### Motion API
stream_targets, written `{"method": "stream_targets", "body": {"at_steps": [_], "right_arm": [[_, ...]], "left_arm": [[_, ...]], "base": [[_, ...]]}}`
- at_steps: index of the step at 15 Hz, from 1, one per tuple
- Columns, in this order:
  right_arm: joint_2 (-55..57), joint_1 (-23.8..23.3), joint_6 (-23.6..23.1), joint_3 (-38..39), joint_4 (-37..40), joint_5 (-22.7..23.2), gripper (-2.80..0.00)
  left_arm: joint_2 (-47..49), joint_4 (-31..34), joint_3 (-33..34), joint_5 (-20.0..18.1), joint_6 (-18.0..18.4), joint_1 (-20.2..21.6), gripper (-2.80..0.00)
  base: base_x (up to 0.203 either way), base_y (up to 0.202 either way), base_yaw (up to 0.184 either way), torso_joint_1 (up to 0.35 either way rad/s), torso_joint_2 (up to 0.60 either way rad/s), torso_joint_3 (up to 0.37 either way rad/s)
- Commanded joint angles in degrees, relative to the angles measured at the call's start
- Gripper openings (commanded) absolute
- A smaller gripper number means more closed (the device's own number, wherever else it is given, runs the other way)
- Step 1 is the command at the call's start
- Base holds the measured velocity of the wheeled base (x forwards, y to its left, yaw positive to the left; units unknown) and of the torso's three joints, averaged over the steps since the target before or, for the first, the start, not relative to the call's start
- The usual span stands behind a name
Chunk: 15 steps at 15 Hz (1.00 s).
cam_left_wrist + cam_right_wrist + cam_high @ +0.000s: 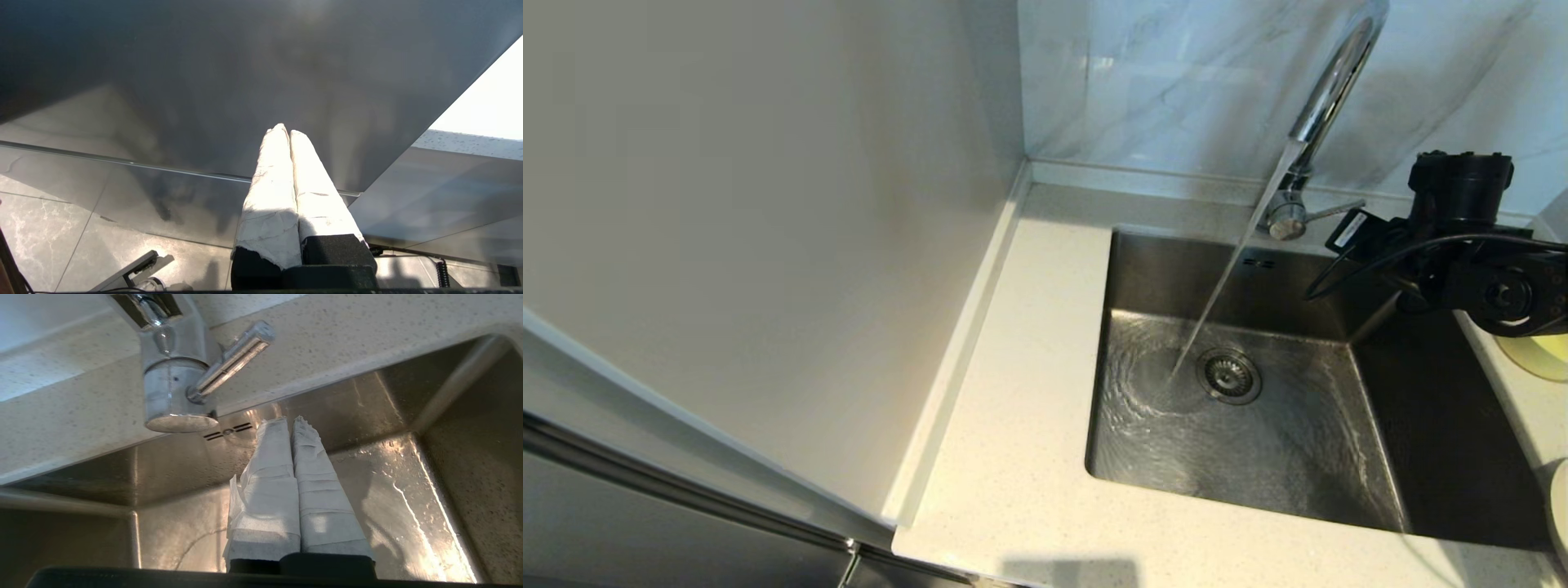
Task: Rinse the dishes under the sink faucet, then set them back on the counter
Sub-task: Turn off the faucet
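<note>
Right gripper (291,420), fingers pressed together and empty, over the sink (367,408), just below the faucet (175,396) lever (229,363). Water runs. Pale yellow bowl (1539,355) behind the fingers, on the counter (1013,457). Left gripper (288,130) closed, parked low.

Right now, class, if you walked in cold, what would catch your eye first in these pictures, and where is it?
First, the water stream slanting from the sink faucet onto the floor of the sink, beside the drain strainer. Next, the right gripper, shut and empty, over the sink's back right near the faucet lever. A pale yellow bowl peeks out on the counter under that arm.
</note>
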Motion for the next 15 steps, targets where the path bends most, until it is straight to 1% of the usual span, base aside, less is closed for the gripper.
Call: {"method": "stream_targets", "body": {"at_steps": [1, 9, 13, 15], "right_arm": [[0.74, 0.05, 0.15, -0.95, -0.17, 0.20, -2.80], [5.57, -0.21, -0.35, -12.59, 0.32, 1.31, -2.80], [7.57, -0.21, -0.55, -15.26, 0.45, 1.33, -2.80], [7.27, -1.33, -0.53, -15.14, 0.45, 1.33, -2.80]], "left_arm": [[0.00, 0.02, 0.00, 0.01, 0.00, 0.00, -2.80], [0.00, 0.02, 0.00, 0.01, 0.00, 0.00, -2.80], [0.00, 0.02, 0.00, 0.01, 0.00, 0.00, -2.80], [0.00, 0.02, 0.00, 0.01, 0.00, 0.00, -2.80]], "base": [[0.000, 0.000, 0.000, 0.000, 0.00, 0.000], [0.000, 0.000, 0.000, 0.000, 0.00, 0.000], [0.000, 0.000, 0.000, 0.000, 0.00, 0.000], [0.000, 0.000, 0.000, 0.000, 0.00, 0.000]]}}
